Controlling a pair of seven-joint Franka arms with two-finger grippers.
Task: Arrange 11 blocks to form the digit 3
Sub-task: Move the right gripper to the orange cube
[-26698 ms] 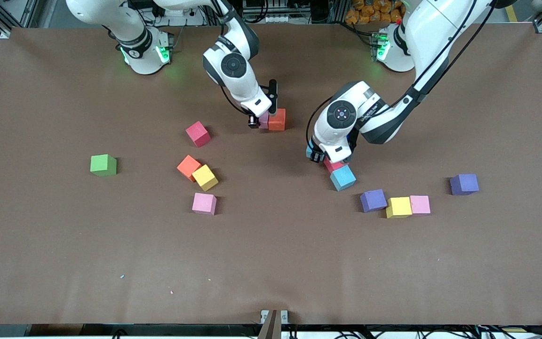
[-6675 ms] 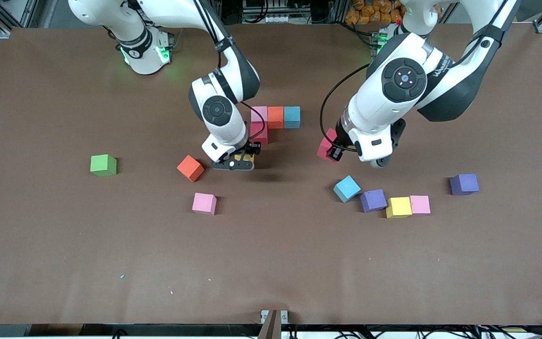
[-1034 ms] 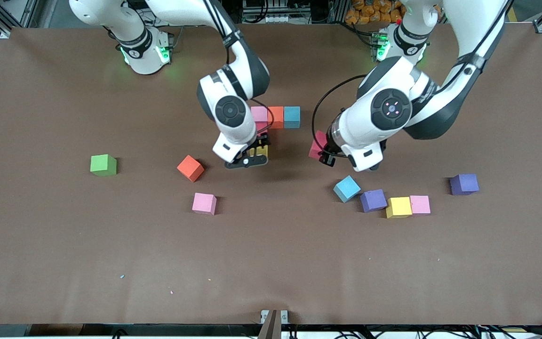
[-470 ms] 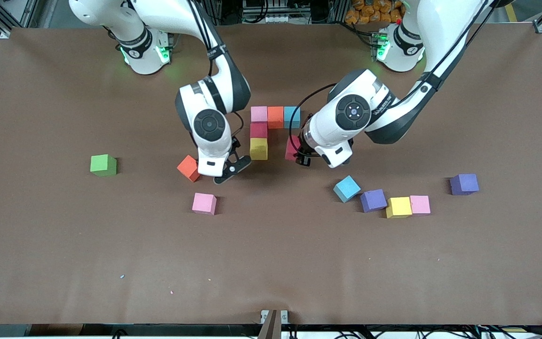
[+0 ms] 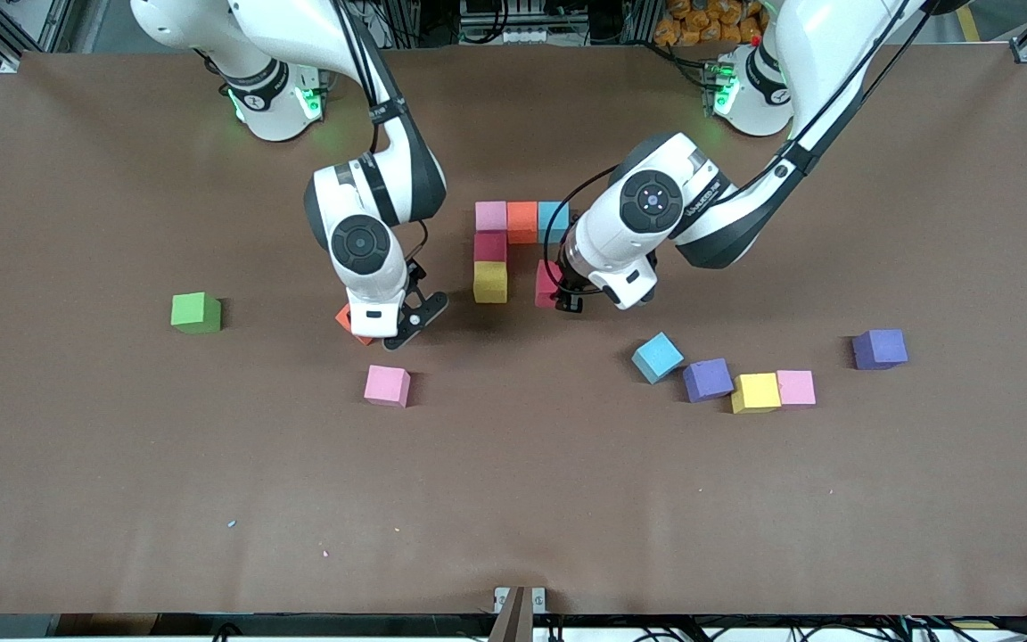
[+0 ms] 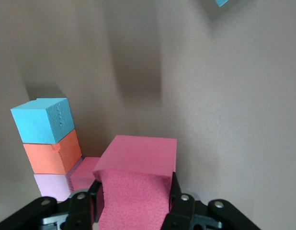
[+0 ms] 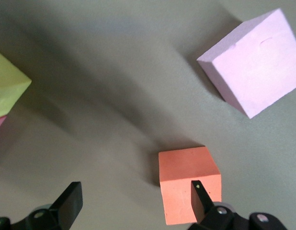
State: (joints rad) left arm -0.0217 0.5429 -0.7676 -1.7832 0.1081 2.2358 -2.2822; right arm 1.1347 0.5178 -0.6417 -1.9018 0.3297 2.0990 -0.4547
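The digit 3 stands as a partial figure: a row of pink (image 5: 491,216), orange (image 5: 522,221) and light blue (image 5: 554,218) blocks, with dark red (image 5: 490,247) and yellow (image 5: 490,282) blocks in a column nearer the camera. My left gripper (image 5: 564,292) is shut on a red block (image 5: 547,283), held high beside the yellow one with a gap between them. In the left wrist view the red block (image 6: 138,160) fills the gripper (image 6: 133,206). My right gripper (image 5: 393,328) hangs open over a loose orange block (image 5: 346,319); one fingertip (image 7: 199,194) overlaps that orange block (image 7: 186,175).
A loose pink block (image 5: 387,385) lies nearer the camera than the right gripper. A green cube (image 5: 195,312) sits toward the right arm's end. Light blue (image 5: 657,357), purple (image 5: 707,379), yellow (image 5: 755,392), pink (image 5: 796,387) and purple (image 5: 879,348) blocks lie toward the left arm's end.
The right gripper let go of the yellow block below the dark red one and moved over the orange block. The left gripper carried the red block closer to the figure.
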